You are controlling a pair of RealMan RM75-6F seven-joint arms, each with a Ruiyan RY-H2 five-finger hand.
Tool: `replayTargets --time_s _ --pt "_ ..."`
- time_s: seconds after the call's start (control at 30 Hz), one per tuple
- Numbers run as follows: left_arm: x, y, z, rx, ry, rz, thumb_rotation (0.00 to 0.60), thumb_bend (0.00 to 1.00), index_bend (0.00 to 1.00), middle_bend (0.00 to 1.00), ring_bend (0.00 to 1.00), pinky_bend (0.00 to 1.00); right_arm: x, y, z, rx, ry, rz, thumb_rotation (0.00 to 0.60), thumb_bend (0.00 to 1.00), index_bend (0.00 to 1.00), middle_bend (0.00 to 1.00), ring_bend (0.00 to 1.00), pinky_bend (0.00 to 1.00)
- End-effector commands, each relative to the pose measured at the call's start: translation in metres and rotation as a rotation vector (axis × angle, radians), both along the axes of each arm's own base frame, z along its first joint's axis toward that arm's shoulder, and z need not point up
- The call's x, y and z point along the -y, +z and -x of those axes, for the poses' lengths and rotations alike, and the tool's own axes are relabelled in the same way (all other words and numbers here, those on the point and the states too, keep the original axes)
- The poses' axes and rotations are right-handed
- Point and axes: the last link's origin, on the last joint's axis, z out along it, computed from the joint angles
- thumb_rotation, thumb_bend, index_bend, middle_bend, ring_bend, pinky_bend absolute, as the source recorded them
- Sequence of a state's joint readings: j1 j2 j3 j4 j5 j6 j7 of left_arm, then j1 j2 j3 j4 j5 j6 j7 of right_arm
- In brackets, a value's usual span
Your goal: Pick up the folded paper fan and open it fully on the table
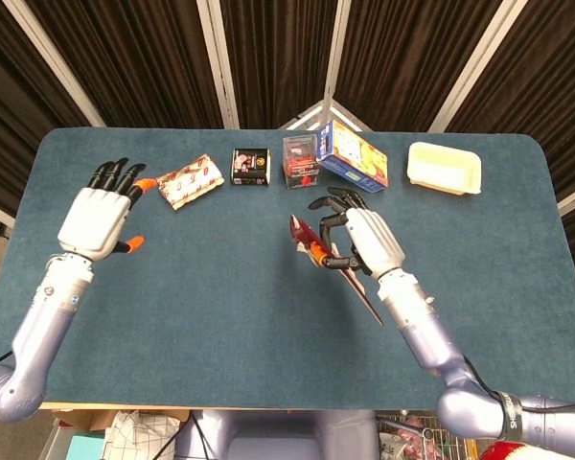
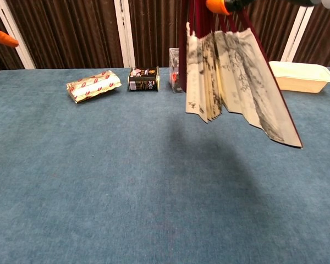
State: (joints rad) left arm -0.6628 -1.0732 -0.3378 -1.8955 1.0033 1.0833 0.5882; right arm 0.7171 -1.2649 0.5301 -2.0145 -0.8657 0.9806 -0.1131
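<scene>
A paper fan [image 2: 231, 77] with dark red ribs and ink-painted cream leaf hangs partly spread above the table's middle right. My right hand [image 1: 362, 240] grips it by the pivot end, and from above the fan [image 1: 318, 257] shows edge-on as a red sliver. An orange fingertip [image 2: 215, 5] of that hand shows at the top of the chest view. My left hand [image 1: 100, 217] is raised over the table's left side, fingers apart, holding nothing. One of its orange fingertips [image 2: 1, 35] pokes in at the chest view's left edge.
Along the back stand a red-and-white wrapped packet [image 1: 189, 180], a small black box [image 1: 250, 166], a clear box with red contents [image 1: 300, 161], a blue and yellow carton [image 1: 353, 155] and a cream tray [image 1: 445, 168]. The blue cloth table [image 1: 220, 316] spreads in front.
</scene>
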Motion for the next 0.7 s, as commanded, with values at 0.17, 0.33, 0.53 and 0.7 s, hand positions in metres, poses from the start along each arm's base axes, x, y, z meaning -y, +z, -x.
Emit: replayTargets --time_s 0.17,0.33,0.53,0.7 --pt "-0.012 -0.030 -0.034 0.004 -0.040 0.065 0.600 0.23 0.25 0.09 0.00 0.09 -0.004 -0.002 -0.024 0.046 0.045 -0.048 0.600 0.46 0.81 0.29 0.10 0.00" --pt "-0.017 -0.051 -0.053 0.007 -0.052 0.101 0.600 0.26 0.25 0.09 0.00 0.09 -0.005 -0.004 -0.032 0.042 0.066 -0.064 0.600 0.46 0.81 0.29 0.10 0.00" --pt "-0.023 -0.071 -0.073 0.005 -0.066 0.137 0.600 0.32 0.26 0.09 0.00 0.09 -0.006 -0.006 -0.039 0.043 0.078 -0.077 0.600 0.46 0.81 0.29 0.10 0.00" --pt "-0.025 -0.085 -0.085 0.023 -0.065 0.168 0.600 0.37 0.27 0.09 0.00 0.09 -0.006 -0.006 -0.042 0.040 0.086 -0.080 0.600 0.46 0.81 0.29 0.10 0.00"
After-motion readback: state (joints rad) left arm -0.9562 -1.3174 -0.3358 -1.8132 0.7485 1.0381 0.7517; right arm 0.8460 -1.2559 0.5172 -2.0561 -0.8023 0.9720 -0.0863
